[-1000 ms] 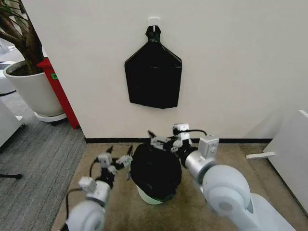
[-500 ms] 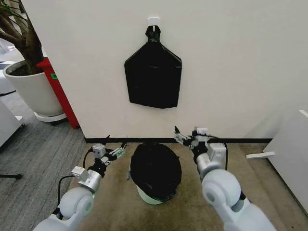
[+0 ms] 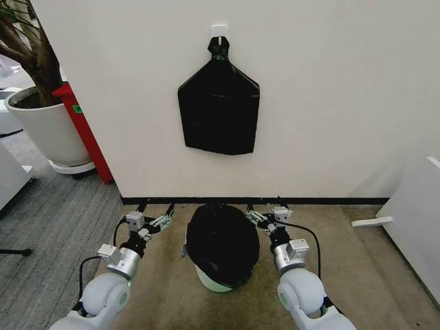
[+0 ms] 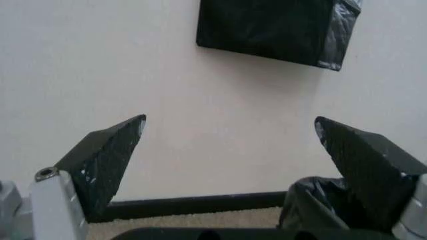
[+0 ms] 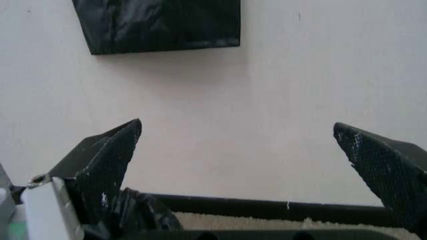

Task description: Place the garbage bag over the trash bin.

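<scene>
The glossy, crinkled garbage bag (image 3: 222,242) drapes over the round cream trash bin (image 3: 212,279) on the carpet by the wall. The left gripper (image 3: 156,212) and right gripper (image 3: 264,212) flank it, dark pointed fingers (image 4: 107,157) spread wide and released.

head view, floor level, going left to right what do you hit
White plant pot → red stand → left gripper → garbage bag over the trash bin → right gripper → white strip on the floor

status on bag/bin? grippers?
Left gripper open, left of bin. Right gripper open, right of it. Bag draped over bin. Nothing in the way.
</scene>
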Controlling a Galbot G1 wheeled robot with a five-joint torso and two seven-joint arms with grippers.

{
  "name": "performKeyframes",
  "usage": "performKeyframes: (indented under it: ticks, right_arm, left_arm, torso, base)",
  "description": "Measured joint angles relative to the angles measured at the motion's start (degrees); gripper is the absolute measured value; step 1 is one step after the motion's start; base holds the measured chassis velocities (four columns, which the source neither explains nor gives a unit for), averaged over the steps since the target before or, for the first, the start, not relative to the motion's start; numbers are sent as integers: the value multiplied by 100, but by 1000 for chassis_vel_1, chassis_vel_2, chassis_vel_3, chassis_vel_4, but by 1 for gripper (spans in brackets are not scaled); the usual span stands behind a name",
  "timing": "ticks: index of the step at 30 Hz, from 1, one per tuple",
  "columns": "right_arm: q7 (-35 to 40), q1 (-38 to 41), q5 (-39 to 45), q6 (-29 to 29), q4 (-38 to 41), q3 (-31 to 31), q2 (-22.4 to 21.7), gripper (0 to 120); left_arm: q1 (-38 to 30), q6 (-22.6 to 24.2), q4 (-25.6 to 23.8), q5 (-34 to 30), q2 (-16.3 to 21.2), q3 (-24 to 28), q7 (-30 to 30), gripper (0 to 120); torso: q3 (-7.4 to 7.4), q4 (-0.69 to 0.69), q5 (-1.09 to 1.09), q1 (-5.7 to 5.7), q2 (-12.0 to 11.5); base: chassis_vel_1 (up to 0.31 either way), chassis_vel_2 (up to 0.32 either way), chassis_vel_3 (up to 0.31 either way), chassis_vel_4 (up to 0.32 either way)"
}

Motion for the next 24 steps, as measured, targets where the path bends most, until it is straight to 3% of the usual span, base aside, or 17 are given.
performKeyframes:
  ticks: [7, 24]
  right_arm:
    - [-87, -58, -141, 229, -191, 63, 45, 100]
    - [-148, -109, -176, 133, -39, -12, 37, 100]
  left_arm:
    - [3, -74, 101, 72, -22, 23, 38, 100]
    - [19, -148, 123, 90, -109, 27, 1, 100]
  torso:
    - [0, 0, 1, 0, 0]
    - [0, 0, 1, 0, 0]
  base:
    - [0, 0, 0, 0]
    - [0, 0, 0, 0]
